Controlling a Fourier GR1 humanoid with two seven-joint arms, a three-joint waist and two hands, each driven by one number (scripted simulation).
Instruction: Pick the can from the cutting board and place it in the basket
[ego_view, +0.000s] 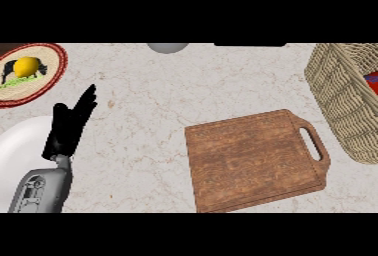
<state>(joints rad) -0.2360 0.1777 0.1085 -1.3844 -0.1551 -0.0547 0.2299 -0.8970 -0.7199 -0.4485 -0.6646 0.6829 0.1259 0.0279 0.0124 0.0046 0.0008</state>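
Head view showed the left hand (69, 125) at nine o'clock, fingers straight and together, pointing toward twelve, holding nothing, resting over a white plate (22, 145). Toward four o'clock lay the wooden cutting board (251, 160), its top bare. At three o'clock stood the wicker basket (343, 95), a red can (373, 82) partly visible inside.

A black left hand (68, 127) tops a grey forearm (40, 192) with dark markings.
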